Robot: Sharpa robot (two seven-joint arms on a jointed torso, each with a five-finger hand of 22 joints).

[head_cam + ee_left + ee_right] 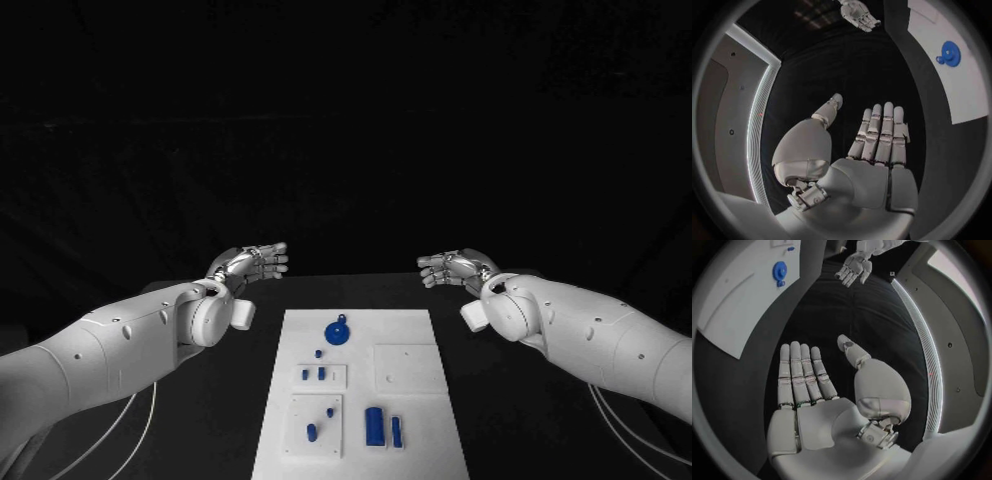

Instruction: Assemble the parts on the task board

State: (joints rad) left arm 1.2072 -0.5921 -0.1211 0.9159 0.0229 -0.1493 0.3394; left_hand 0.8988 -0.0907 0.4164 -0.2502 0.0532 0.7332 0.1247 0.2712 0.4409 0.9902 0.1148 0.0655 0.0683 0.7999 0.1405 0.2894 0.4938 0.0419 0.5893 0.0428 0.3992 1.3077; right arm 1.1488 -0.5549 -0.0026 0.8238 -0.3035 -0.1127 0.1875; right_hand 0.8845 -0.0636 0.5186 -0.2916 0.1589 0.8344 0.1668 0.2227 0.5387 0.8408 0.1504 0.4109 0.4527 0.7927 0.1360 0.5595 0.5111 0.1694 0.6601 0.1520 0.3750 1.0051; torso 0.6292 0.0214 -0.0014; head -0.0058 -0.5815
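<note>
The white task board (pixel 411 330) lies lengthwise in the middle of the black table. A round blue part with a small tab (pixel 338 331) sits near its far end and shows again as the round blue part (pixel 949 53) and the round blue part (pixel 779 271). Small blue pegs (pixel 323 375) stand mid-board, and two longer blue bars (pixel 384 427) lie near the front. My left hand (pixel 248 265) hovers beyond the board's far left corner, fingers straight and apart, holding nothing. My right hand (pixel 454 268) mirrors it off the far right corner, also empty.
A square recessed plate (pixel 405 368) sits on the board's right half. Black tabletop (pixel 505 400) runs along both sides of the board. In each wrist view the other hand appears across the table: the right hand (pixel 858 14) and the left hand (pixel 853 267).
</note>
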